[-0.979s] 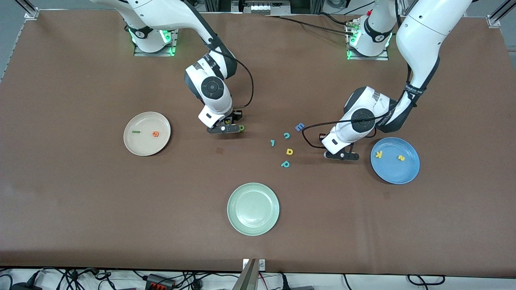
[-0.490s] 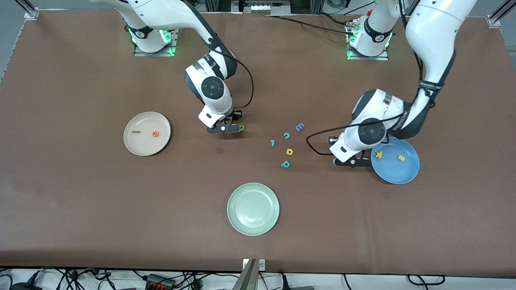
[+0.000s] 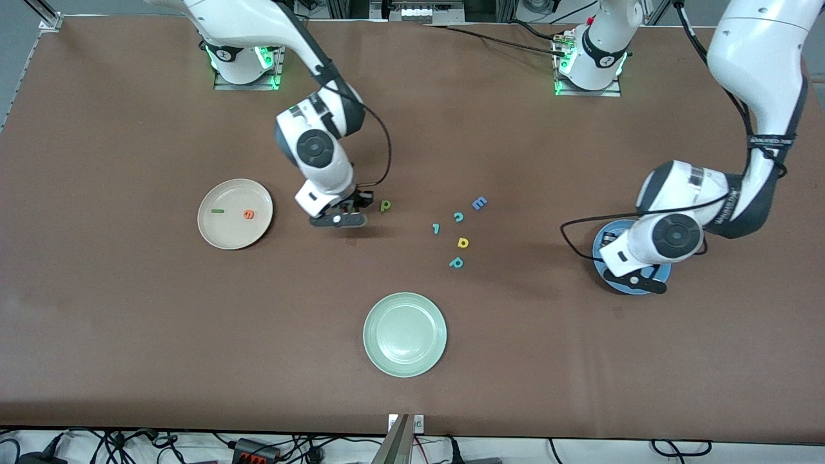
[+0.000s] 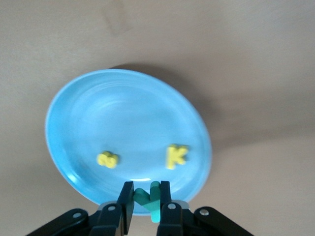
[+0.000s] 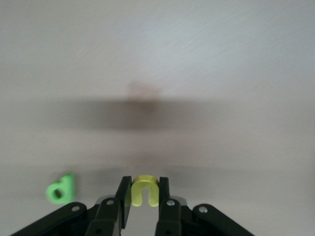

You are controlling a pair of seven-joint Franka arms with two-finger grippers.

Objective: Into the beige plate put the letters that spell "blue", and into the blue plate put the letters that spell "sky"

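Since the earlier frame, the left gripper (image 3: 635,281) has been carried over the blue plate (image 3: 606,233), clamped on the teal "y" (image 4: 149,197); yellow "s" (image 4: 108,159) and "k" (image 4: 176,156) lie inside. Lifted beside the olive-green "b" (image 3: 385,205), the right gripper (image 3: 338,220) pinches the yellow "u" (image 5: 144,191). The beige plate (image 3: 225,240) holds the orange "e" (image 3: 248,214) and green "l" (image 3: 218,211).

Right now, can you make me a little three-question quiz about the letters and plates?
1. True or false: the left end effector holds the teal "y" over the blue plate.
2. Which letter does the right end effector grip? A) yellow "u" B) olive-green "b"
3. How many letters lie in the beige plate?

Key: 1 true; 2 A; 3 two.
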